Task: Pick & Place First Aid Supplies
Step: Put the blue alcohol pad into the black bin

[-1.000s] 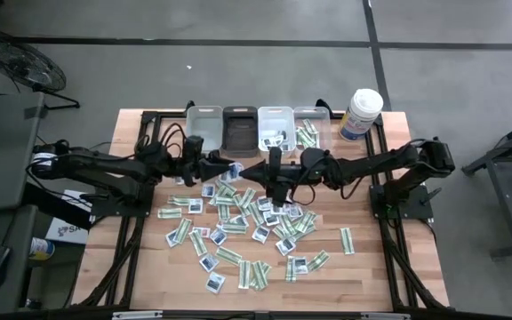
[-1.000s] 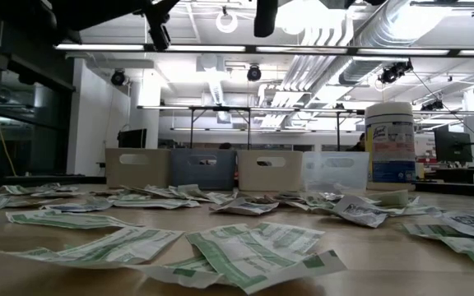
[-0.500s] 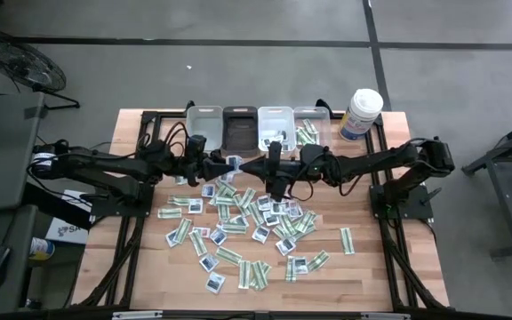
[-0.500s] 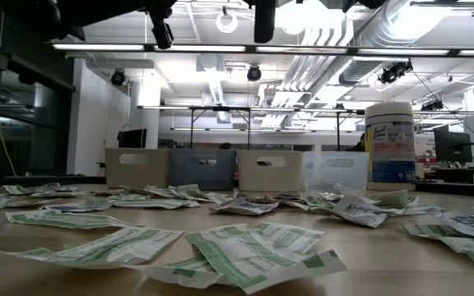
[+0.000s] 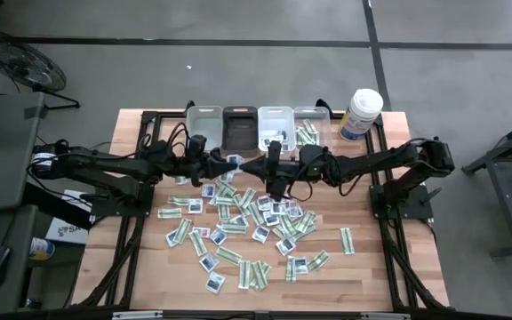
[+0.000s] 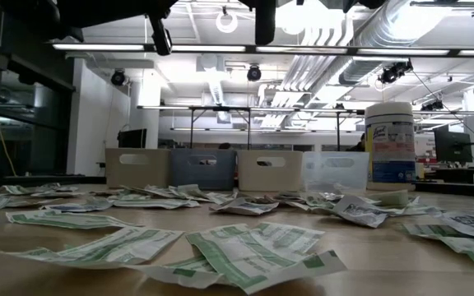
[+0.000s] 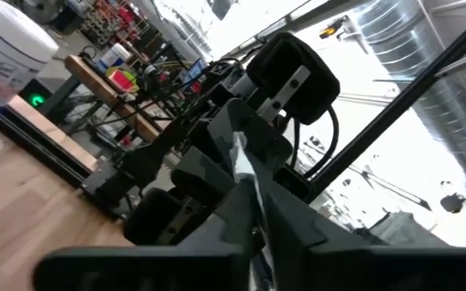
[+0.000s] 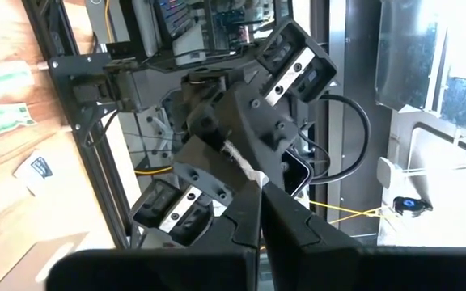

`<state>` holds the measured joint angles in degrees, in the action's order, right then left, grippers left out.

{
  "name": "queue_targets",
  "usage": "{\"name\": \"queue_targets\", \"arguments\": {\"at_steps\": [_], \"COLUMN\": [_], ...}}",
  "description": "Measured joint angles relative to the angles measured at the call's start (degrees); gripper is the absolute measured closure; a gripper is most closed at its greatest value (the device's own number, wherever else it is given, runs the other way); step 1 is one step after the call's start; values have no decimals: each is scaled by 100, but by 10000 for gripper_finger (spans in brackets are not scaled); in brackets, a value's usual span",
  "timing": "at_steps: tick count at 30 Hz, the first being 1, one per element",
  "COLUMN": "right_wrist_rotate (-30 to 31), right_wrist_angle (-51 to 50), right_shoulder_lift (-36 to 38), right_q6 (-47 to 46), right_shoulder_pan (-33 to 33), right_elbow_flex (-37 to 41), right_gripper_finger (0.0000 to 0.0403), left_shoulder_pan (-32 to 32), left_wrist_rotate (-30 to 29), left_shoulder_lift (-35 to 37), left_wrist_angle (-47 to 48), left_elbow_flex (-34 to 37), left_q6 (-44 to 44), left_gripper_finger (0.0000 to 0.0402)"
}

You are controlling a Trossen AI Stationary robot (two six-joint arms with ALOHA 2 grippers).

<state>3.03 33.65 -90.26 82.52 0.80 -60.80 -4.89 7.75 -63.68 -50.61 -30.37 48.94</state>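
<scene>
The left end effector (image 5: pixel 232 164) has just pinched narrow on the same small white paper packet (image 5: pixel 236 164) that the right end effector (image 5: pixel 245 165) clamps, both meeting above the wooden worktop (image 5: pixel 372 267) near twelve o'clock of the scattered green-and-white and white packets (image 5: pixel 238 222). This reads as a hand-over in mid-air, so one packet seems bound for the row of four small plastic bins (image 5: pixel 258 127) beyond. A second ago the left fingers stood wider; arms and packets otherwise sit unchanged.
</scene>
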Motion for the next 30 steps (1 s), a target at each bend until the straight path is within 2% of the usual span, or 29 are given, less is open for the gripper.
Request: {"name": "queue_targets", "arguments": {"at_steps": [9,15,18,22,26,30], "right_wrist_rotate": [100,342,652,1652,3258,4742], "right_wrist_angle": [-2,-13,35,149,137,85], "right_shoulder_lift": [0,0,0,2,2,2], "right_q6": [-279,-1073,-1498,-2148,-2757,-3097], "right_shoulder_pan": [0,2,17,137,287,352], "right_elbow_flex": [0,0,4,4,4,4], "right_gripper_finger": [385,330,297,260,239,236], "left_shoulder_pan": [0,0,-5,-268,-734,-1322], "left_wrist_rotate": [-4,-12,-76,-68,-21,361], "left_shoulder_lift": [0,0,0,4,4,4], "left_wrist_angle": [-20,-27,-26,58,576,1326], "left_elbow_flex": [0,0,0,0,1,2], "left_q6": [-91,-114,-299,-500,-602,-674], "left_gripper_finger": [399,400,400,401,401,401]}}
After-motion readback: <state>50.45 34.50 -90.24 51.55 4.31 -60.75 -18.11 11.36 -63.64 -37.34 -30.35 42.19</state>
